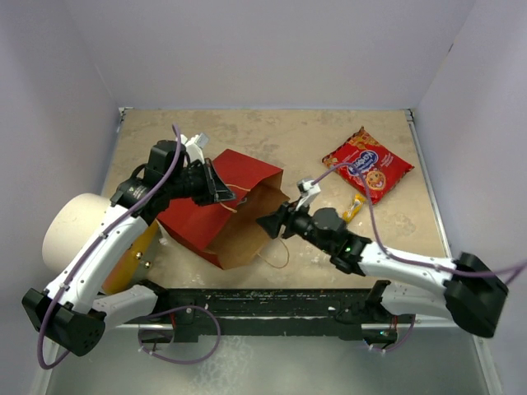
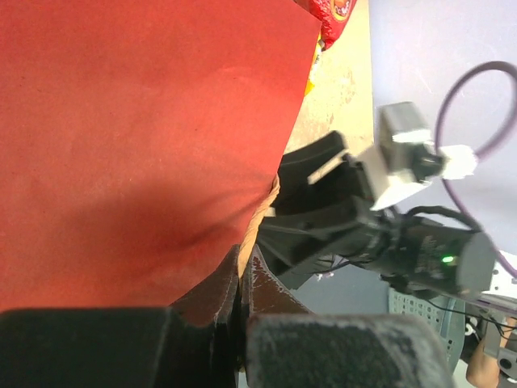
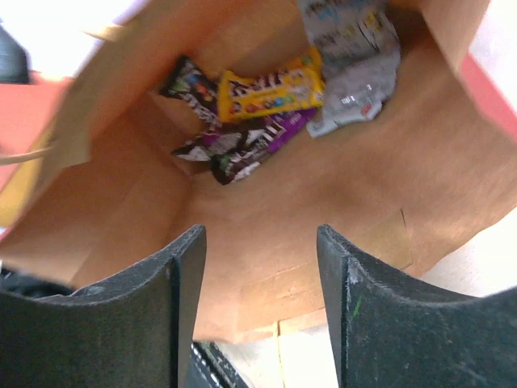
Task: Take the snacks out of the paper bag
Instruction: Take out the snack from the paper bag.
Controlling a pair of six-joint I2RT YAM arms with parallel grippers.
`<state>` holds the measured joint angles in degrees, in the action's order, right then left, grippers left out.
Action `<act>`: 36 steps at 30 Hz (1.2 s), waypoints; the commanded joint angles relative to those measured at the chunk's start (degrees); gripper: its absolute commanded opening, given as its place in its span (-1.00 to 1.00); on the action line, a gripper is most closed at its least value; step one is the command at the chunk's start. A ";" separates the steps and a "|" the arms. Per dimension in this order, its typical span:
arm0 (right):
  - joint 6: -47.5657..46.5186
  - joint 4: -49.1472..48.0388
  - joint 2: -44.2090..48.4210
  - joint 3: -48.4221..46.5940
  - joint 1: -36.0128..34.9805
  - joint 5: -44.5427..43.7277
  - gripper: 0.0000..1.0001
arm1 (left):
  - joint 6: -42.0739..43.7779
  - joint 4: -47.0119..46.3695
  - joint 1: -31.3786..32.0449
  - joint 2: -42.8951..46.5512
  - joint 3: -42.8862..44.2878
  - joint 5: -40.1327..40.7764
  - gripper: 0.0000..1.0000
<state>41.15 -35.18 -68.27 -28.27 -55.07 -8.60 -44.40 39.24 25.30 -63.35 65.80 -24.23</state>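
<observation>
The bag lies on its side on the desk, mouth toward the near right. The left claw is clamped on its twine handle, propping it agape. The right claw, spread and empty, sits at the mouth (clearly the nearer arm). The yellow packet lies straight ahead, deep inside, long axis across the gap.

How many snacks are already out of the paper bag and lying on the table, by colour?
Red cookie bag: 1
Yellow-orange packet: 1
Total: 2
</observation>
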 commanded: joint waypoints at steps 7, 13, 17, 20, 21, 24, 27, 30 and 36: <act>22.01 -4.42 -18.14 -11.16 -3.60 -24.86 -0.01 | -0.82 -2.97 0.10 -3.19 5.04 -3.23 -1.00; 29.95 -0.96 -26.73 -18.61 -5.56 -29.56 -0.02 | -0.64 -3.16 0.10 -4.72 7.26 -3.65 -1.00; 37.14 4.87 -30.80 -23.33 -5.86 -31.64 -0.03 | -0.37 -2.25 0.10 -5.47 8.27 -4.88 -1.00; 39.42 6.31 -33.78 -25.45 -6.24 -33.28 -0.02 | 0.61 -1.75 0.10 -6.29 8.64 -5.47 -1.00; 40.69 7.54 -34.64 -25.92 -6.27 -33.76 -0.02 | 0.77 -1.56 0.10 -6.34 8.64 -5.60 -1.00; 42.70 9.78 -37.20 -27.65 -6.25 -33.37 -0.02 | 0.93 -1.45 0.10 -6.25 8.53 -5.95 -1.00; 43.14 9.73 -39.72 -28.87 -6.28 -34.24 -0.02 | 2.04 -0.16 0.10 -5.78 9.06 -6.03 -1.00; 43.81 8.31 -41.44 -28.94 -6.27 -35.33 -0.04 | 2.80 1.60 0.12 -5.56 9.59 -6.35 -1.00; 45.10 8.93 -44.77 -31.40 -6.16 -39.29 -0.02 | 4.75 2.75 0.18 -5.68 9.90 -8.48 -1.00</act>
<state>83.64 -26.11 -112.07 -55.96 -61.12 -41.67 -42.28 41.71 25.30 -69.91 73.03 -30.48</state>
